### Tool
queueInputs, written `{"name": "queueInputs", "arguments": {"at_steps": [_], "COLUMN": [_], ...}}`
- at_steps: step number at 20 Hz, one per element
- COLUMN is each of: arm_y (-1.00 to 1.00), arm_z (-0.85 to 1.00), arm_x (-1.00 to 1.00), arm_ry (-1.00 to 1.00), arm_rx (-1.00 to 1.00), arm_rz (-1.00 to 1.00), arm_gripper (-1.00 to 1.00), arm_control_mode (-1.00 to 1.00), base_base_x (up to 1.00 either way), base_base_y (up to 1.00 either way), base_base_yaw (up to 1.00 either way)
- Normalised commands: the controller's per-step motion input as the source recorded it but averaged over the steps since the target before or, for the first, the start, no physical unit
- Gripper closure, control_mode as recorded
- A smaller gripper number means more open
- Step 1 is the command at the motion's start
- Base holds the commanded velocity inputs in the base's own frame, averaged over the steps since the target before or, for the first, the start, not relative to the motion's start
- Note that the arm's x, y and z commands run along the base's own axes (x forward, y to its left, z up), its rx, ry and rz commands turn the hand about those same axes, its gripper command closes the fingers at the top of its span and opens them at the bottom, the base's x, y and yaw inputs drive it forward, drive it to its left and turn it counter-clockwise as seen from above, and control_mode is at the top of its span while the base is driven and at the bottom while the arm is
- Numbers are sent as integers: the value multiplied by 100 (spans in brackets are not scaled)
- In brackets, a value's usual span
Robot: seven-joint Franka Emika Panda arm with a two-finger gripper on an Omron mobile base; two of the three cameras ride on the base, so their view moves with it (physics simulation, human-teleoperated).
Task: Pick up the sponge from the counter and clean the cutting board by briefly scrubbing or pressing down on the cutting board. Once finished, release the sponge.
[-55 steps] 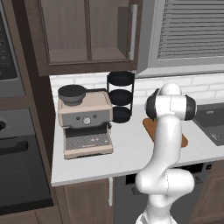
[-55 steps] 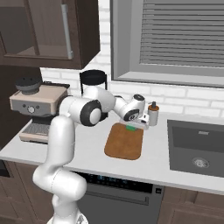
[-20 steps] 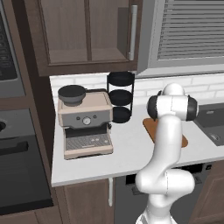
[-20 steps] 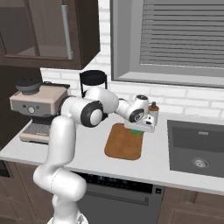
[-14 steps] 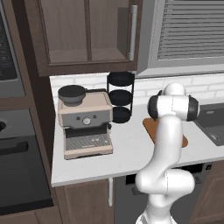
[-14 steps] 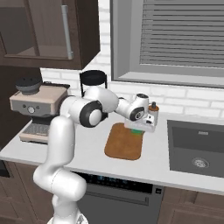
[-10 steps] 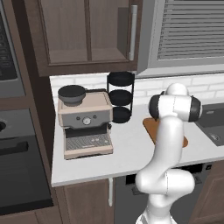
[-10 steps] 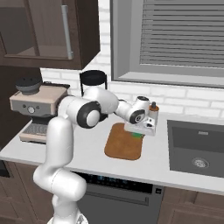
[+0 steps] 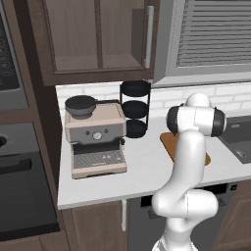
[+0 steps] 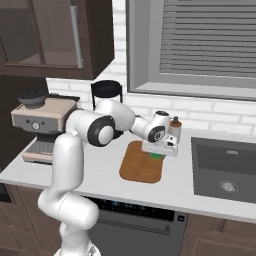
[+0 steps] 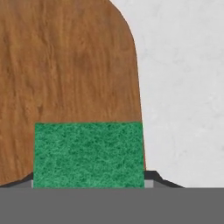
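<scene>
I have the sponge [image 11: 89, 154] pinched between the jaws of the gripper [image 10: 159, 152], green face up, hanging over the far right corner of the cutting board [image 10: 140, 162], close to the board's edge where the white counter [image 10: 105, 184] begins. From the hand camera the sponge's right side lines up almost exactly with the board's edge, so a press here would land only just on the wood. I would shift inward toward the board's middle, then come straight down with the sponge flat, and rub a short stroke along the grain. From the right base camera I cannot tell whether the sponge is already touching the wood or just above it, so I would lower gently. A small grey bottle with a brown top [image 10: 174, 126] stands just behind the hand; I keep clear of it.
</scene>
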Motion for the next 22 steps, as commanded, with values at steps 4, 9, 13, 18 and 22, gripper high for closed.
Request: {"name": "queueInputs", "arguments": {"at_steps": [4, 9, 13, 18, 22], "arm_y": [0, 8, 15, 17, 0], "arm_z": [-18, -31, -73, -86, -8], "arm_x": [-76, -91, -34, -9, -79], "arm_ry": [0, 1, 4, 2, -3], "arm_rx": [0, 0, 0, 0, 0], "arm_rz": [0, 0, 0, 0, 0], "arm_gripper": [100, 100, 100, 100, 100], "arm_control_mode": [-100, -100, -100, -100, -100], "base_base_x": [0, 0, 0, 0, 0], "base_base_y": [0, 0, 0, 0, 0], "base_base_yaw": [0, 0, 0, 0, 0]}}
